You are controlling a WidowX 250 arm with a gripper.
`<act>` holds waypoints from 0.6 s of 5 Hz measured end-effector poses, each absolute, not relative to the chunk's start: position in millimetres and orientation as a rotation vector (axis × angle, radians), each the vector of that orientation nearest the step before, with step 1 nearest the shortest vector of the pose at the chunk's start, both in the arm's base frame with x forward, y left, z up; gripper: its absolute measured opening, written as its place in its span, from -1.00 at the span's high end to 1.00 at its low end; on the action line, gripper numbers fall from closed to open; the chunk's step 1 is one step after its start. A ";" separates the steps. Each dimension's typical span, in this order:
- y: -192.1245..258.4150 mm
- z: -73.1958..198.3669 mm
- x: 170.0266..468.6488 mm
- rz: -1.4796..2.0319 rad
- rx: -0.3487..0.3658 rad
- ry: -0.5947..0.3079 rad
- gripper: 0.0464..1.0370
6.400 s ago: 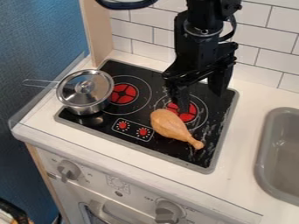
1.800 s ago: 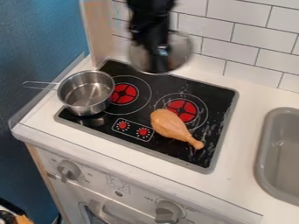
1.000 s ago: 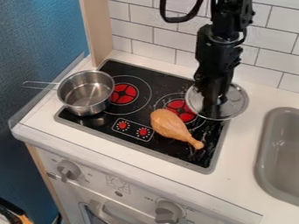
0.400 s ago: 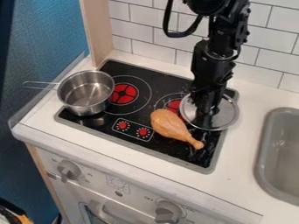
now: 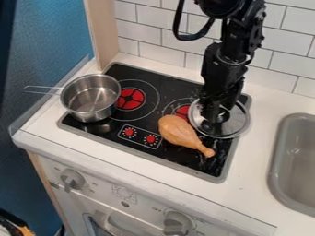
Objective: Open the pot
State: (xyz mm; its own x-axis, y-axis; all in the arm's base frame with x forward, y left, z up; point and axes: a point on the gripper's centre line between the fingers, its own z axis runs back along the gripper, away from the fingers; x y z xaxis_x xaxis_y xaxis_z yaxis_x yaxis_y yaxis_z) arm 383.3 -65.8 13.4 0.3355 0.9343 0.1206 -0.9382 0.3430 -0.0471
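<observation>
From here I can see the round, shiny steel pot (image 5: pixel 91 97) sitting uncovered on the left of the black stove top (image 5: pixel 161 79), so the opening looks done, while its round silver lid (image 5: pixel 237 123) lies on the right, beside the tan toy drumstick (image 5: pixel 179 131). The black two-finger gripper (image 5: pixel 219 114) is down at the lid with its jaws apart. If it rises at a slant, I'd worry that one finger catches the knob, dragging the lid over the edge or into the drumstick.
</observation>
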 end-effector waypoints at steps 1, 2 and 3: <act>-65.9 21.3 383.9 1.221 0.020 -0.147 -0.95; -65.4 39.9 382.6 1.229 0.008 -0.159 -0.94; -67.3 66.1 382.5 1.228 -0.016 -0.154 -0.93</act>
State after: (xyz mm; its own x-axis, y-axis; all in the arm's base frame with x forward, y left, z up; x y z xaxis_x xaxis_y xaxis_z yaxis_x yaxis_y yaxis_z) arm 382.5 -67.3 66.1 0.3274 0.9386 0.1088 -0.9365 0.3377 -0.0947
